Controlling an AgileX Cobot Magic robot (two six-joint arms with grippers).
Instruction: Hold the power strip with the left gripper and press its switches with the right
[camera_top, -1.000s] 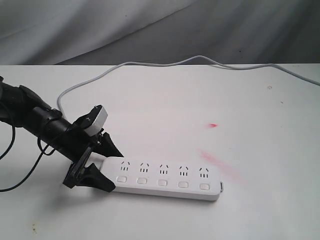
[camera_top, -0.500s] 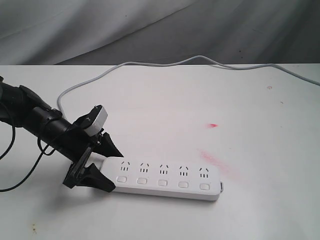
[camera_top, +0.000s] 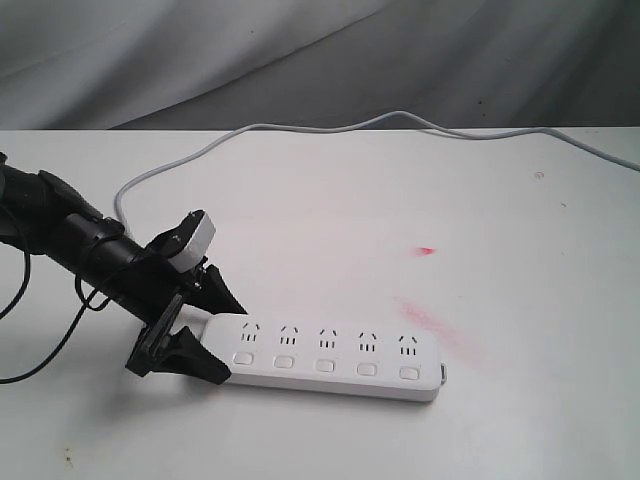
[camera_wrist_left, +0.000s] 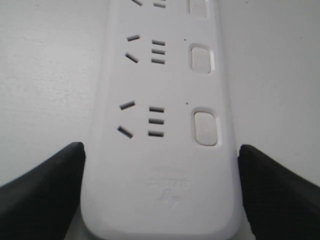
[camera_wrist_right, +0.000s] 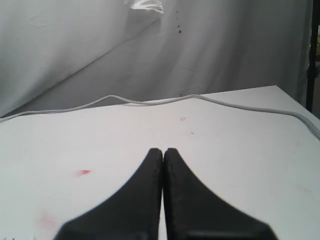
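Left gripper (camera_top: 232, 344) is on the power strip (camera_top: 335, 358), fingers (camera_wrist_left: 45, 190) spread wide across one short end and pressing both long edges, so I call it gripped. Strip lies flat on the table (camera_top: 520, 200), its long axis running straight out from those fingers. Five switches (camera_top: 325, 365) sit in a row along one long edge, the nearest just past the fingertips. Right gripper (camera_wrist_right: 163, 152) is pinched shut on nothing; its view shows only grey cord (camera_wrist_right: 150, 101) and table, no strip, so left is far nearer. I reckon right must come over the switch row, tips down
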